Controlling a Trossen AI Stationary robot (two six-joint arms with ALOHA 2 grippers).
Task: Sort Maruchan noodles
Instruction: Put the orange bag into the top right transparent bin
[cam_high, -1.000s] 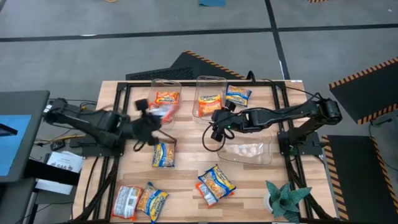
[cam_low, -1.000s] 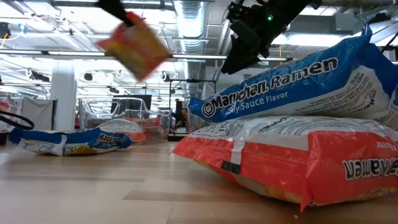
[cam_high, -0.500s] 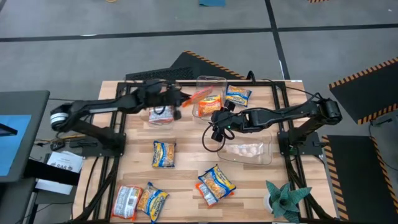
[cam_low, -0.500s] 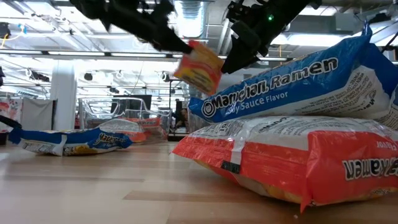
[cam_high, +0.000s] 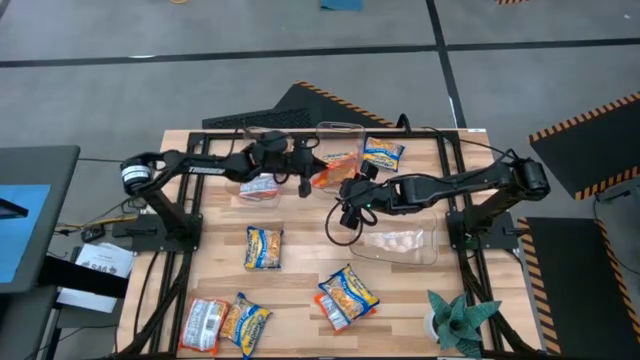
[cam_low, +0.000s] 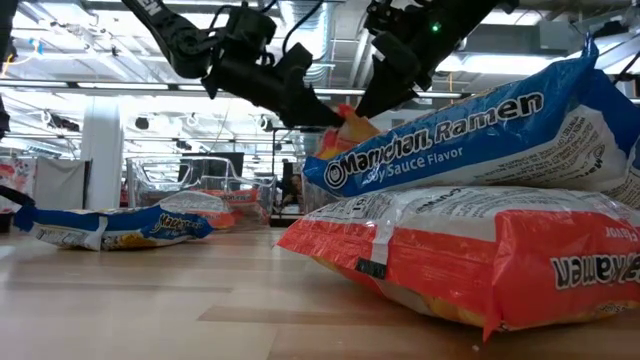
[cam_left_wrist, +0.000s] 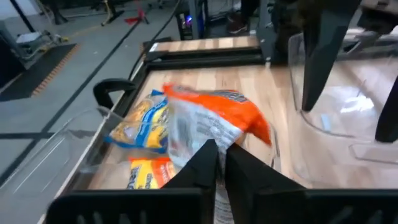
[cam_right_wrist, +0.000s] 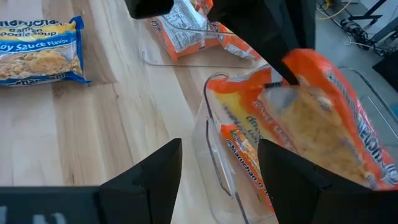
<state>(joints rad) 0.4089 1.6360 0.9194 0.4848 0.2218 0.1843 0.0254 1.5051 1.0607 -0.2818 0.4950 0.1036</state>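
Observation:
My left gripper (cam_high: 305, 170) reaches from the table's left and is shut on an orange-red noodle packet (cam_high: 326, 172) above the middle clear bin (cam_high: 338, 130). The packet also shows in the left wrist view (cam_left_wrist: 214, 118) and the right wrist view (cam_right_wrist: 320, 115). Another orange packet (cam_right_wrist: 244, 155) lies in that bin. My right gripper (cam_high: 343, 208) hangs open and empty just nearside of the bin. A blue-yellow packet (cam_high: 263, 247) lies flat on the table. My left gripper pinches the orange-red packet between its two fingers at one end (cam_left_wrist: 200, 138). The fingers come nearly level from the table's left. The packet sticks out beyond the fingertips, tilted and lifted clear above the middle bin.
The left bin (cam_high: 262, 183) holds an orange packet. A low clear bin (cam_high: 400, 243) at the right holds silver-white packets. A blue-yellow packet (cam_high: 383, 152) lies at the far side. Several more packets (cam_high: 347, 295) (cam_high: 225, 323) lie near the front edge. A green plant (cam_high: 458, 320) stands front right.
My left gripper has swung with the orange-red packet from the table's left side down and toward the far right. It is still moving over the middle bin, beside my right gripper. The packet has stayed in its hold, clear of the table.

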